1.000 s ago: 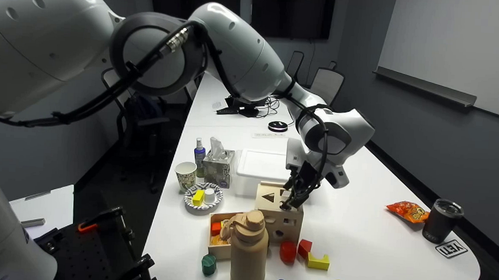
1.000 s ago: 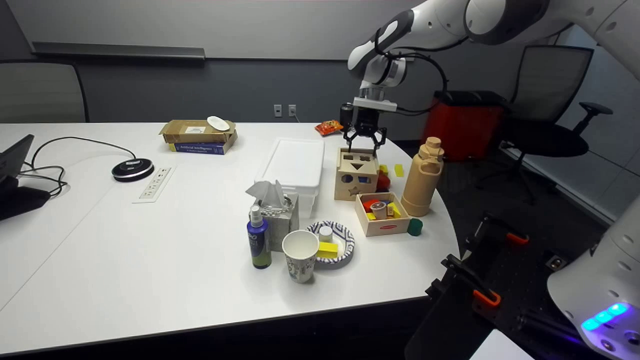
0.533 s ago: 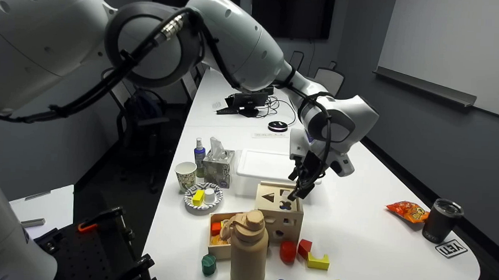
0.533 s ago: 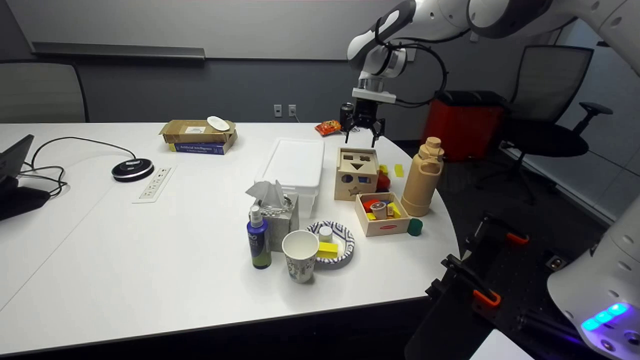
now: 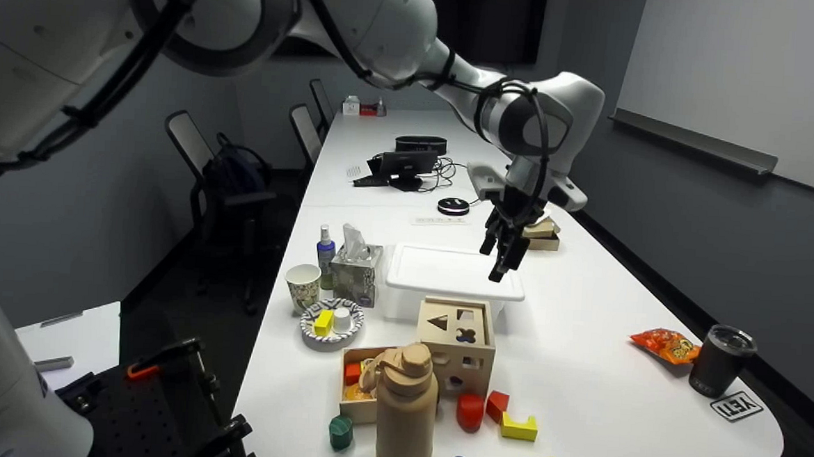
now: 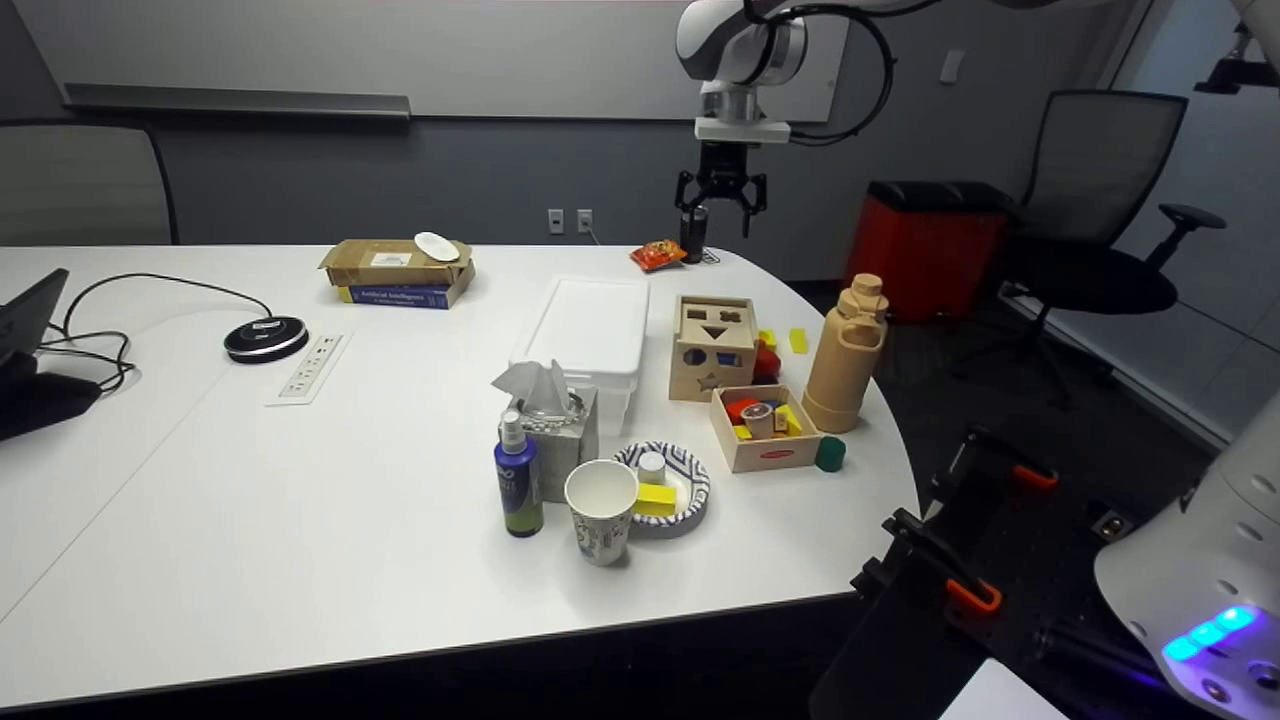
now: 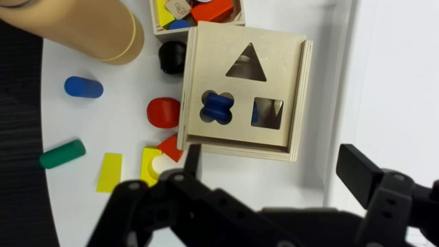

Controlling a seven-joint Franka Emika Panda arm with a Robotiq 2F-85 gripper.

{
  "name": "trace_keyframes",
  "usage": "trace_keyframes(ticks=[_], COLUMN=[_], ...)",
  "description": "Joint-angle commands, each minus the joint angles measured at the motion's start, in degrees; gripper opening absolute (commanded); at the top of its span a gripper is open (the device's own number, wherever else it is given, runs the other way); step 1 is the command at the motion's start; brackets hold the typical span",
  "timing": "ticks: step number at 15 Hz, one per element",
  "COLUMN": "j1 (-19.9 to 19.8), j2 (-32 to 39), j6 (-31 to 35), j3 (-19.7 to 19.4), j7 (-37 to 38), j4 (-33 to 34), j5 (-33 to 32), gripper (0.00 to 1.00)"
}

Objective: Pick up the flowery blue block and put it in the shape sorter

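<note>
The shape sorter, a light wooden cube (image 5: 436,339), stands on the table in both exterior views (image 6: 711,366) and fills the middle of the wrist view (image 7: 242,99). The flowery blue block (image 7: 217,107) shows inside its clover-shaped top hole, lying askew to the hole's outline. It also shows dark blue in an exterior view (image 5: 466,335); I cannot tell how deep it sits. My gripper (image 7: 274,168) is open and empty, its fingers wide apart. In both exterior views the gripper (image 5: 495,258) hangs well above the sorter and apart from it (image 6: 716,222).
A lidded plastic bin (image 5: 447,269) stands beside the sorter. A tall tan bottle (image 6: 846,350) and a wooden tray of blocks (image 6: 770,458) stand close by. Loose blocks lie round the sorter, among them a red one (image 7: 164,112) and a blue cylinder (image 7: 83,87).
My gripper has risen from just over the sorter's top to well above it, fingers apart. The flower hole has come into clear view with blue in it. The sorter has not moved.
</note>
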Motion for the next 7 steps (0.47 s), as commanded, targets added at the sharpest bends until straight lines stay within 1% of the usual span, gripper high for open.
trace_keyframes(ticks=[1,7], j1=[2.85,6.41], j2=[-8.79,-17.06], j6=[-1.02,-0.33], j3=[-1.06,-0.87], j7=[-0.24,1.01], j4=[-7.38,-15.08], j5=[-3.41,-7.04], gripper=[1.0,1.0])
